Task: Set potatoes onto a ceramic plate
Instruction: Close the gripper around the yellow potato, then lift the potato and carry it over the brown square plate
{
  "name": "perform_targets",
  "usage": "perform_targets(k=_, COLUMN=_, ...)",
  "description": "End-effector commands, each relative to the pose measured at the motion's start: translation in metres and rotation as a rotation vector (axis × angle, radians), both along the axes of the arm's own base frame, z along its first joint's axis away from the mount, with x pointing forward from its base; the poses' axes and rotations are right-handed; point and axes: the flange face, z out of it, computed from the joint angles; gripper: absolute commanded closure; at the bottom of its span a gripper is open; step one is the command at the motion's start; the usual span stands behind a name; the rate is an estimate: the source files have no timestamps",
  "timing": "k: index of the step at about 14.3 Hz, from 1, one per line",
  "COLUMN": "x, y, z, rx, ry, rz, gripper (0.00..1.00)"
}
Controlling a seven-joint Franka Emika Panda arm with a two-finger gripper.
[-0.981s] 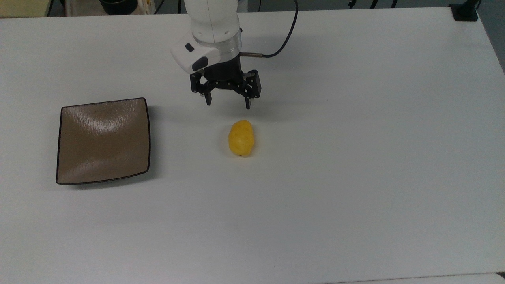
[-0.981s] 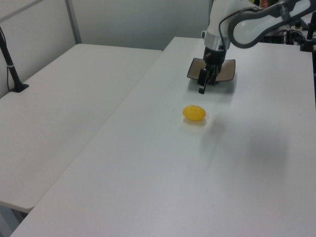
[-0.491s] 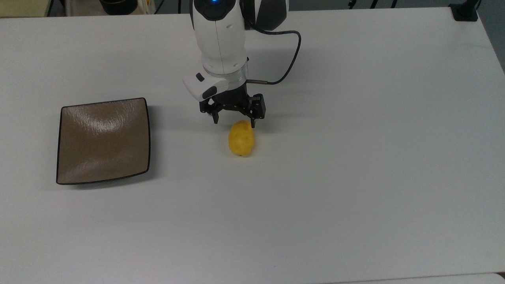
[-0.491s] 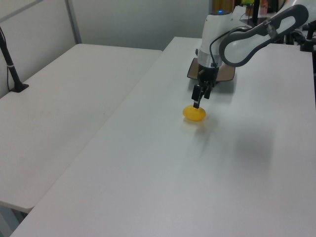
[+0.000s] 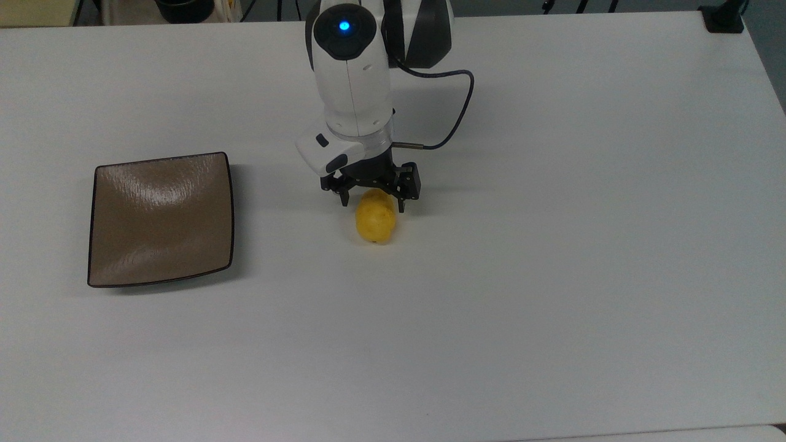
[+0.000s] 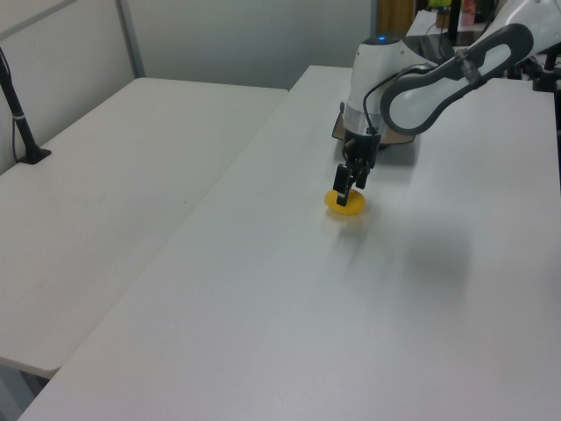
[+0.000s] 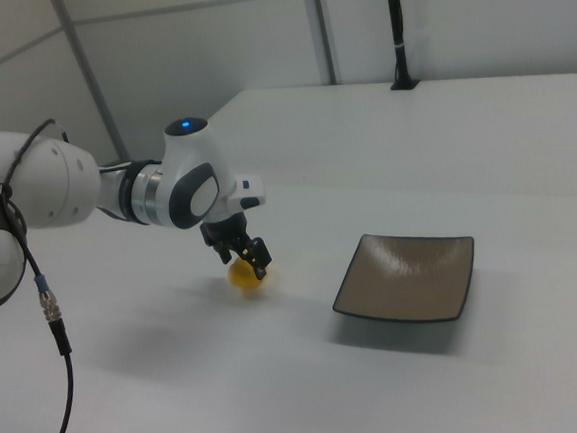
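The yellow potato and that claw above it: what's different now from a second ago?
The end effector has come down and toward the potato, and its open fingers now straddle the potato's far end in the top view. Nothing is gripped yet. The potato and the brown plate lie where they were.

Bright, even light; soft shadows, faint glare.

One small bright-yellow oval potato, one square glossy brown ceramic plate at nine o'clock of it in the top view, one white table, one black two-finger gripper
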Motion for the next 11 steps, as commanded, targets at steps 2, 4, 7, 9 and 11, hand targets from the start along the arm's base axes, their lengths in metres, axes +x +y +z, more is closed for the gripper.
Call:
perform_targets(k=2, x=0.004, y=0.006, z=-0.008, rx=0.001, ry=-0.007, rz=-0.015, gripper=0.17)
perform_targets(k=4, x=0.005, y=0.007, z=-0.008, rx=0.001, ry=-0.015, rz=-0.012, gripper=0.36)
perform_targets(k=7, x=0.005, y=0.007, z=-0.005, rx=0.002, ry=-0.022, rz=-0.012, gripper=0.54)
perform_targets(k=9, x=0.005, y=0.006, z=0.012, rx=0.005, ry=-0.045, rz=-0.010, gripper=0.54)
perform_targets(k=11, x=0.004, y=0.001, z=0.031, rx=0.005, ry=-0.063, rz=-0.007, gripper=0.54)
